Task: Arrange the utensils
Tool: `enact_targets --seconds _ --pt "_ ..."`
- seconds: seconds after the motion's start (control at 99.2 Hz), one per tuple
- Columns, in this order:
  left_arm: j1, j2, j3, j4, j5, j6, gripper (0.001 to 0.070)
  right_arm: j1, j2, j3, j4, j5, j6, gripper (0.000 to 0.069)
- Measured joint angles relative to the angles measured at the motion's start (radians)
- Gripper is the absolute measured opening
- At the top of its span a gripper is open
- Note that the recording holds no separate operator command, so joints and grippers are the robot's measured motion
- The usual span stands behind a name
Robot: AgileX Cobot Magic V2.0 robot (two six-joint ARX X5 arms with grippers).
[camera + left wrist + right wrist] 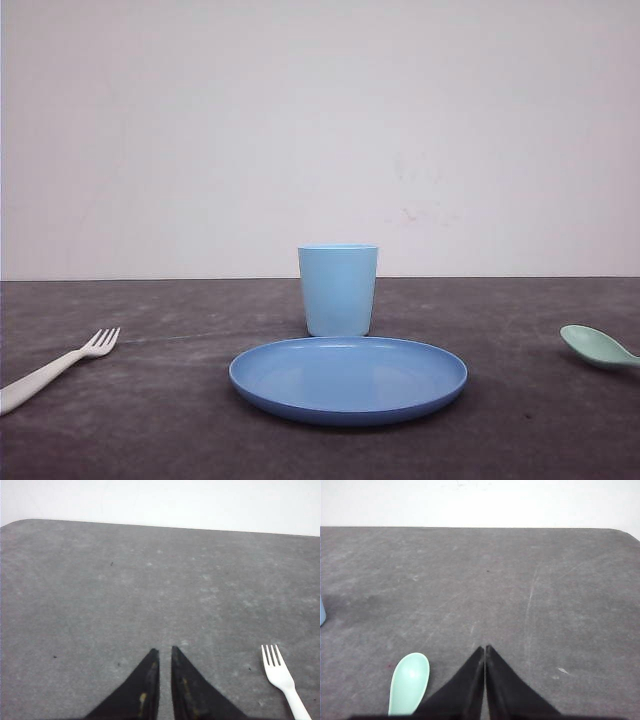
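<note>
A slim white fork [60,366] lies on the dark table at the front left, tines pointing away from me. In the left wrist view the fork [280,672] rests just beside my left gripper [163,650], whose black fingers stand nearly together with only a thin slit and nothing between them. A mint-green spoon [598,347] lies at the far right, bowl up. The spoon [410,681] sits close beside my right gripper [484,647], which is shut and empty, hovering over bare table.
A light blue cup [338,290] stands upright in the middle of the table, with a round blue plate [350,410] just in front of it. A sliver of the cup [321,612] shows in the right wrist view. A white wall backs the table.
</note>
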Motion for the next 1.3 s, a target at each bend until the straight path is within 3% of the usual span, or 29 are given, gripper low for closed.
enact_targets --seconds 0.897,1.18,1.301 --pt "0.0 0.0 0.0 0.0 0.001 -0.005 0.0017 0.0 0.0 0.0 -0.006 0.0 0.001 0.0004" --pt "0.0 0.0 0.0 0.05 0.012 -0.168 0.0017 0.0 0.0 0.002 -0.005 -0.033 0.132 0.0004" --pt "0.0 0.0 0.004 0.148 0.075 -0.263 0.0017 0.0 0.002 0.061 -0.011 -0.105 0.231 0.0004"
